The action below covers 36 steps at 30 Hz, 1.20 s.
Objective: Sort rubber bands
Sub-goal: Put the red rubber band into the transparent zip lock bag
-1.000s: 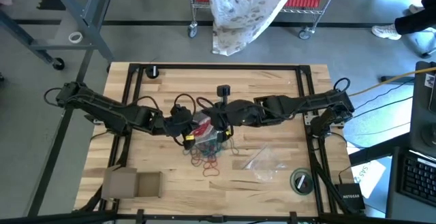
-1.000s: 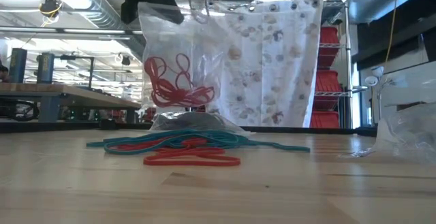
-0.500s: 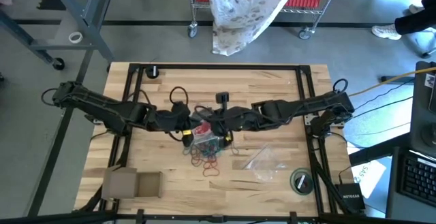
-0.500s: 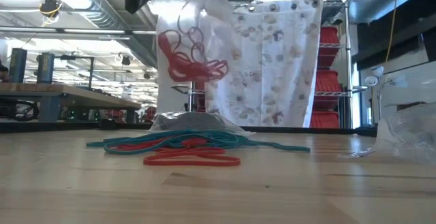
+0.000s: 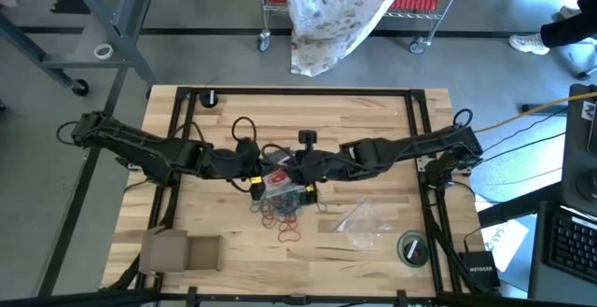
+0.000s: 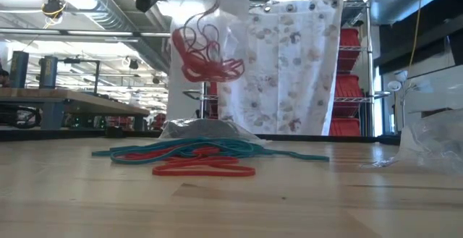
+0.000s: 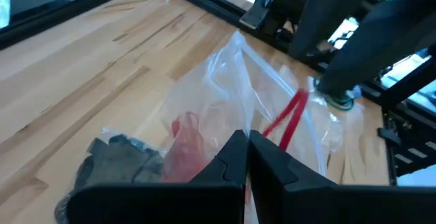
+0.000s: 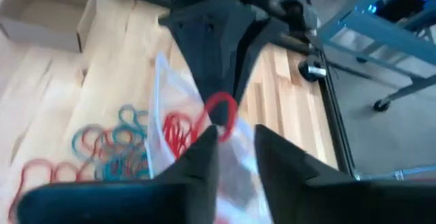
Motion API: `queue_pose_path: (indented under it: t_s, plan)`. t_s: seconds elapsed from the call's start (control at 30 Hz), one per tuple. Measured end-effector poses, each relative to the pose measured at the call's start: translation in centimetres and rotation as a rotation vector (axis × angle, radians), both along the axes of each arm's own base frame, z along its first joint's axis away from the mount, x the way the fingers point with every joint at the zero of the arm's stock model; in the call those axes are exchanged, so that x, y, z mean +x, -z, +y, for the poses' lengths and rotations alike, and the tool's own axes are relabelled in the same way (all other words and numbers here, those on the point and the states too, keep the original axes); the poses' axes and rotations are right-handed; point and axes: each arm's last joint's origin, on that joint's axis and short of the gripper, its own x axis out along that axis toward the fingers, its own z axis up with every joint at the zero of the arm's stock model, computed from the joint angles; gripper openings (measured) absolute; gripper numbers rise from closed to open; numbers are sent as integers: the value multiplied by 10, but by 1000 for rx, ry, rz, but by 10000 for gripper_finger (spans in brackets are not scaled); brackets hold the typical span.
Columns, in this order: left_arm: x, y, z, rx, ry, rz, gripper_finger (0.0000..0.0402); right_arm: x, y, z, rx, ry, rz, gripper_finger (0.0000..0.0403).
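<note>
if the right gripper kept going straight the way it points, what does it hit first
Most likely the clear bag holding red rubber bands, right ahead of the right gripper, whose fingers stand apart. Just beyond is the left gripper, pinching the bag's top; depth is hard to judge.

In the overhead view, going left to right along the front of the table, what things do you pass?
Cardboard box → loose rubber bands → empty clear plastic bag → round green roll with a dark centre.

A pale wood-plank table with a smooth matt finish. A clear, glossy plastic bag holds thin red rubber bands; teal bands lie loose. A matt brown cardboard box sits nearby, and both claws look matt black.
</note>
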Motion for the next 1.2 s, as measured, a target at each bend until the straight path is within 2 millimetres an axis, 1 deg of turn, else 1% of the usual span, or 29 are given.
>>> queue_pose_path:
  t_s: [0.1, 0.13, 0.2, 0.23, 0.3, 0.4, 0.5, 0.6, 0.73, 0.83, 0.97, 1.07, 1.2]
  plan:
    - [-1, 1, 0, 3, 0, 14, 1, -10, -11, 4, 72, 12, 17, 139]
    - [-1, 1, 0, 3, 0, 14, 1, -13, -11, 6, 113, 3, 35, 148]
    - [-1, 2, 0, 6, 0, 25, 1, -16, -3, 13, 205, -39, 88, 161]
    - [-2, 3, 0, 11, 2, 37, 1, -17, 6, 19, 240, -65, 119, 165]
    - [-3, 4, 1, 21, 4, 56, 1, -17, 31, 28, 264, -86, 166, 168]
    - [-5, 7, 1, 31, 3, 93, 1, -17, 73, 38, 275, -98, 163, 169]
    - [-6, 9, 2, 36, 3, 116, 1, -18, 115, 39, 305, -119, 127, 169]
    - [-6, 10, 2, 38, 3, 122, 1, -21, 146, 38, 337, -105, 92, 169]
    - [-7, 10, 2, 39, 2, 124, 1, -24, 168, 37, 338, -116, 66, 169]
    - [-6, 10, 2, 40, 1, 122, 1, -24, 181, 39, 346, -197, 90, 169]
    - [-6, 9, 2, 44, -2, 117, 1, -17, 199, 45, 394, -287, 113, 169]
    - [-4, 9, 1, 42, -3, 104, 1, -12, 216, 47, 402, -285, 120, 169]
    - [-1, 11, -2, 31, -2, 93, 1, -8, 230, 48, 409, -271, 145, 169]
